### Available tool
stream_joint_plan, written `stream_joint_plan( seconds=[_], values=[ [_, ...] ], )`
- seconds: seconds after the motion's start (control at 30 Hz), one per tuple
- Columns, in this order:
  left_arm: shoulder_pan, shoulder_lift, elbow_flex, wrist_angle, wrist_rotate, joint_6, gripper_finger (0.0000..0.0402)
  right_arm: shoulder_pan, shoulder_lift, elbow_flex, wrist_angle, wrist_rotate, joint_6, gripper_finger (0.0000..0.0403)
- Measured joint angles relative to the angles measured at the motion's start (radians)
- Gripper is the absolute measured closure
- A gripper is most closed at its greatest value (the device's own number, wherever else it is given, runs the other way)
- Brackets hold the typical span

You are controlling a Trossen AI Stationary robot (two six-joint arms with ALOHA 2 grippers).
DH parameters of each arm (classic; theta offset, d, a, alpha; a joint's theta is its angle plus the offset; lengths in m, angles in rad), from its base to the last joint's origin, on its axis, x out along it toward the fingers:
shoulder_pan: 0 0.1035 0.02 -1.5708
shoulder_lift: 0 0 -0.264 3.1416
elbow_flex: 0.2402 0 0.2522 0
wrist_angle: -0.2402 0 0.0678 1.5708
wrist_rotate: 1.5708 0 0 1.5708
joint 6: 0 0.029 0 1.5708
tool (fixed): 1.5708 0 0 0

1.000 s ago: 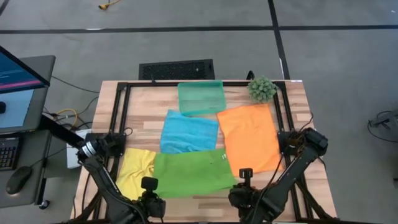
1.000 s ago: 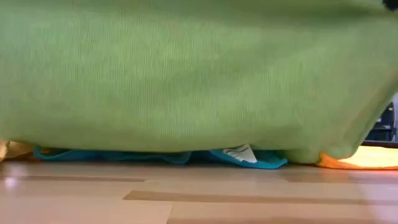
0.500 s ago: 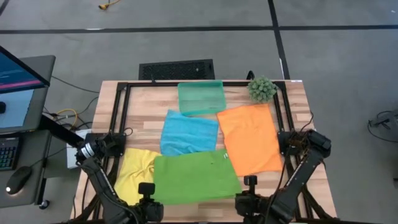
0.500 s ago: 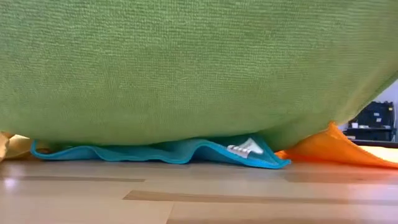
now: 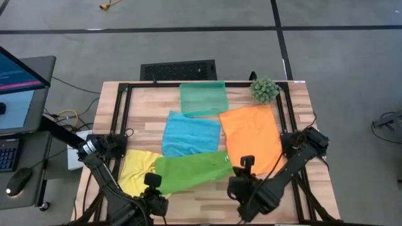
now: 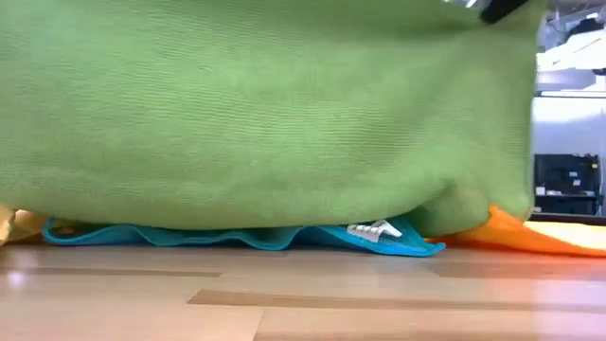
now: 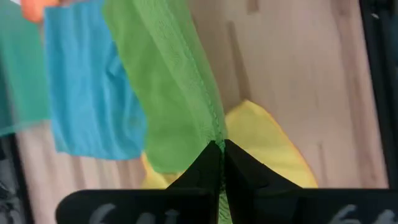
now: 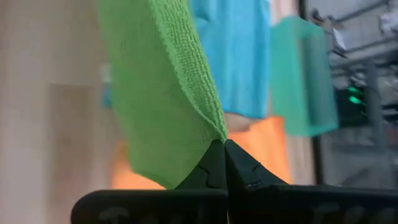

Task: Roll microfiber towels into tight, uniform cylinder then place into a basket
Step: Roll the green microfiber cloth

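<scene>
The bright green towel (image 5: 191,171) is held up by its two near corners, its far part lying over the blue towel (image 5: 190,134). In the low view it hangs like a curtain (image 6: 265,114). My left gripper (image 5: 152,182) is shut on its near left corner and my right gripper (image 5: 244,166) on its near right corner. A yellow towel (image 5: 135,172) lies flat at the left and an orange one (image 5: 251,139) at the right. The teal basket (image 5: 203,98) stands at the far middle. My left gripper pinches the green towel's hemmed edge (image 7: 213,134) at its near left corner between the two shut fingers, slanting down from the near side. That corner is lifted clear, and the cloth runs away from the fingers toward the far side. My right gripper pinches the green towel's near right corner (image 8: 219,132) between its two shut fingers, slanting down from the near side. The corner is lifted clear and the cloth falls away from it in a fold, its far part resting on the blue towel.
A spiky green plant ball (image 5: 264,90) sits at the far right corner. A black frame (image 5: 122,113) rims the wooden table. Bare wood (image 6: 284,294) lies along the near edge under the raised towel.
Both grippers drew the towel's near edge toward the table's near edge, then carried it up and back toward the far edge, the right one farther. The green towel, spread wide half a second ago, now looks shorter from above; its far part stayed on the blue towel.
</scene>
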Motion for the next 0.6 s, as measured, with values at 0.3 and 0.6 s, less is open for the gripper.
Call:
stream_joint_plan(
  seconds=[0.3, 0.6],
  values=[
    [0.052, -0.026, -0.001, 0.005, -0.116, 0.134, 0.0401, -0.049, -0.014, 0.008, -0.088, 0.060, -0.019, 0.0401],
    [0.099, -0.273, -0.048, 0.004, -0.238, 0.144, 0.0401, -0.062, -0.076, 0.055, -0.093, 0.136, -0.063, 0.0401]
  ],
)
